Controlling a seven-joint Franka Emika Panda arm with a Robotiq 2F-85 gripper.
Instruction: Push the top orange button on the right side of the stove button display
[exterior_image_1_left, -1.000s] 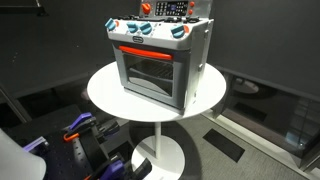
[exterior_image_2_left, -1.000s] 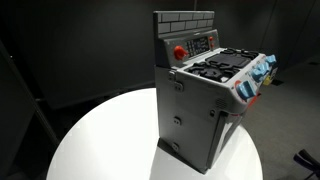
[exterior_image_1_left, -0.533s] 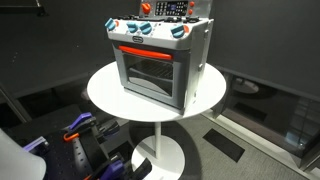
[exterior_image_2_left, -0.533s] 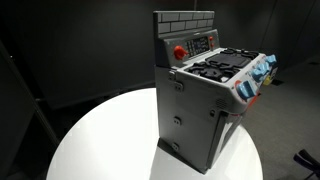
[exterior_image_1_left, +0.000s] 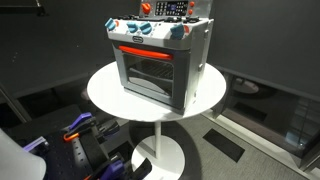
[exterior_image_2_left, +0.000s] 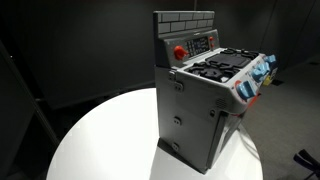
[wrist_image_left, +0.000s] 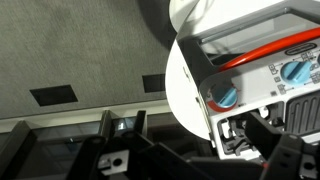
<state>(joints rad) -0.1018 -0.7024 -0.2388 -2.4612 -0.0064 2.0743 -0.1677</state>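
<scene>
The stove (exterior_image_1_left: 160, 65) is a small grey toy oven with a red door handle, standing on a round white table (exterior_image_1_left: 110, 95). It shows in both exterior views (exterior_image_2_left: 205, 110). Its button display (exterior_image_1_left: 165, 8) is the raised back panel with a dark screen, a large red round button and small orange buttons (exterior_image_2_left: 197, 45). No gripper shows in the exterior views. In the wrist view the gripper (wrist_image_left: 215, 150) is dark and blurred at the bottom edge, fingers apart and empty, above the stove's knob side (wrist_image_left: 227, 95). The button display is out of the wrist view.
The table stands on a white pedestal base (exterior_image_1_left: 160, 155) on grey carpet. Purple and black equipment (exterior_image_1_left: 80, 128) sits low beside the table. Dark curtains close off the background. Dark floor panels (wrist_image_left: 50, 95) show in the wrist view.
</scene>
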